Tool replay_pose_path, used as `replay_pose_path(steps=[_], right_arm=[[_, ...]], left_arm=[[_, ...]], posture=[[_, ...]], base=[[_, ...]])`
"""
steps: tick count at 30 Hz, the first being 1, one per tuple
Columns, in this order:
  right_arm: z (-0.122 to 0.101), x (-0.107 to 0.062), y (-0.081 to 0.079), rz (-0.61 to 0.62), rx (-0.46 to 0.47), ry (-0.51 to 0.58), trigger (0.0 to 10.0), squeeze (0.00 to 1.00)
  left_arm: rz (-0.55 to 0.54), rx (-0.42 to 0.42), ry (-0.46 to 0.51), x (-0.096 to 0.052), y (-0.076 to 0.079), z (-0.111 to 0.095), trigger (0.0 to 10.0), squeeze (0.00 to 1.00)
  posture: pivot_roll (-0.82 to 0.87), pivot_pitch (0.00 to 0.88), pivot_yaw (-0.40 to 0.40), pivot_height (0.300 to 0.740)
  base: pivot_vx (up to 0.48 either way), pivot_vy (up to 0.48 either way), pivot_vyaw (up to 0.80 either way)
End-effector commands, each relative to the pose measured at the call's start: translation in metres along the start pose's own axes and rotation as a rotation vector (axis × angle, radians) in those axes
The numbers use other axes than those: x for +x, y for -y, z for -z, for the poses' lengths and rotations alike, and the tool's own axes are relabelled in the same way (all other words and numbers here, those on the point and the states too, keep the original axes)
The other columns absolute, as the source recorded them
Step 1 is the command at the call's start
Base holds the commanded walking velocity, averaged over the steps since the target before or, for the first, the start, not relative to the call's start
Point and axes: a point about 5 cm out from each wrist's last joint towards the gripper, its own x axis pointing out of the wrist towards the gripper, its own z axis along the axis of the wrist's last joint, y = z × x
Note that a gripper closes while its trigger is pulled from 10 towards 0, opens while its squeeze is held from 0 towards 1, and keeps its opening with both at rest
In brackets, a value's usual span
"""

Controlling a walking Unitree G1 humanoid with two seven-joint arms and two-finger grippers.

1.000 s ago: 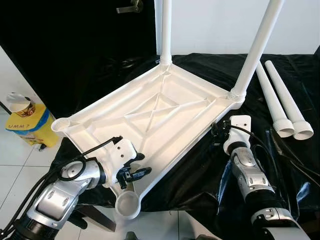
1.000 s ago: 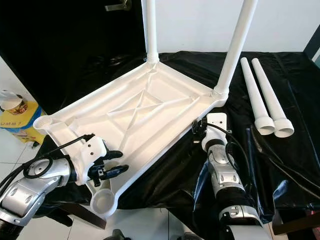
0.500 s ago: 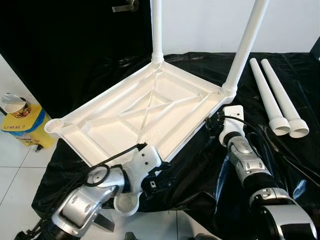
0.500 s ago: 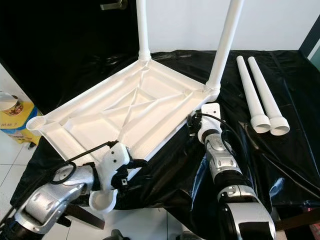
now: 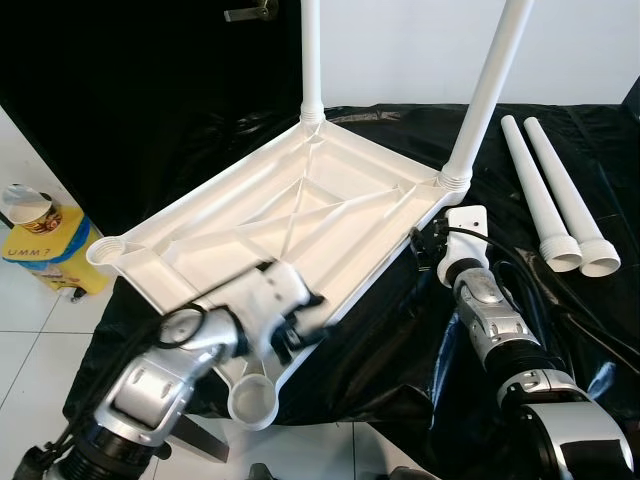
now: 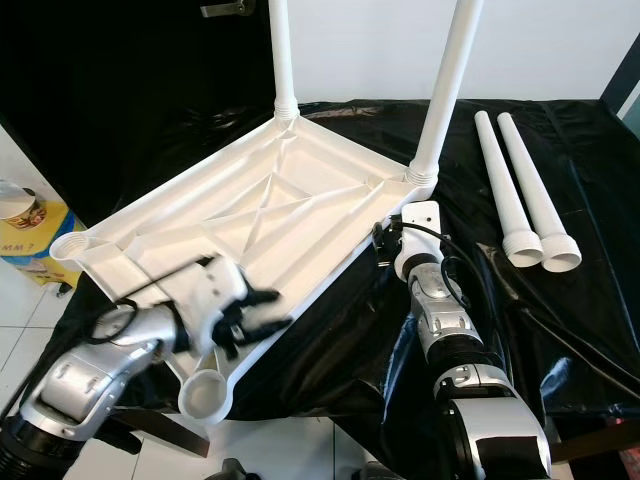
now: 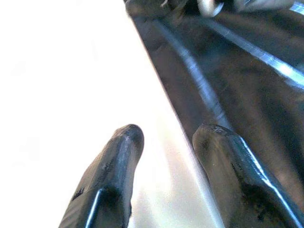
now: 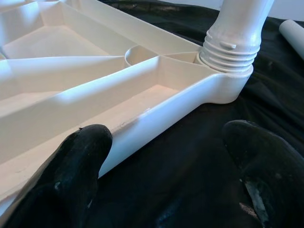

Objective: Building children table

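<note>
One white plastic tabletop (image 5: 300,215) lay upside down on the worktop (image 5: 400,340), which was draped in black sheeting. Two white legs stood screwed into its far corners: the far-left leg (image 5: 310,60) and the far-right leg (image 5: 490,90). Two loose legs (image 5: 555,195) lay side by side on the sheeting to the right, touching each other. Two corner sockets held nothing: the near socket (image 5: 252,402) and the left socket (image 5: 106,250).

The left gripper (image 5: 300,325) was at the tabletop's near-right edge, its two fingers (image 7: 111,180) parted, one over the white plastic and one over the black sheeting, straddling the rim. The right gripper (image 8: 166,156) hovered wide open beside the same edge, just near of the far-right leg, holding nothing.

On the floor at left sat a yellow container (image 5: 50,255) with a paper cup (image 5: 28,205) on top.
</note>
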Motion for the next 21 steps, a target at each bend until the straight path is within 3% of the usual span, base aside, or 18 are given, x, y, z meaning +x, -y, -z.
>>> replay_pose_path(steps=[1,3,5,12,16,19,21], right_arm=[[0.001,-0.003,0.0,0.006,0.013,0.018,10.0,0.0],[0.001,-0.003,0.0,0.006,0.013,0.018,10.0,0.0],[0.005,-0.006,-0.002,0.002,0.017,0.014,10.0,0.0],[0.006,-0.006,-0.004,-0.003,0.022,0.014,10.0,0.0],[0.006,-0.005,-0.007,-0.024,0.025,0.012,10.0,0.0],[0.006,-0.005,-0.007,-0.024,0.025,0.012,10.0,0.0],[0.004,-0.003,-0.016,-0.09,0.043,0.003,10.0,0.0]], left_arm=[[-0.112,0.068,-0.118,-0.019,-0.023,0.015,10.0,0.0],[-0.112,0.068,-0.118,-0.019,-0.023,0.015,10.0,0.0],[-0.152,0.141,-0.267,-0.033,-0.032,0.035,10.0,0.0],[-0.137,0.169,-0.323,-0.034,-0.028,0.044,10.0,0.0],[-0.046,0.161,-0.331,-0.029,-0.013,0.046,10.0,0.0],[-0.046,0.161,-0.331,-0.029,-0.013,0.046,10.0,0.0],[0.073,0.137,-0.305,-0.021,0.008,0.043,10.0,0.0]], posture=[[0.03,0.063,0.0,0.74],[0.03,0.063,0.0,0.74],[0.02,0.069,0.002,0.74],[0.02,0.071,0.003,0.74],[0.02,0.072,0.0,0.74],[0.02,0.072,0.0,0.74],[0.02,0.073,-0.001,0.74]], base=[[0.0,0.0,0.0],[0.0,0.0,0.0],[0.0,0.0,0.0],[0.0,0.0,0.0],[0.0,0.0,0.0],[0.0,0.0,0.0],[0.0,0.0,0.0]])
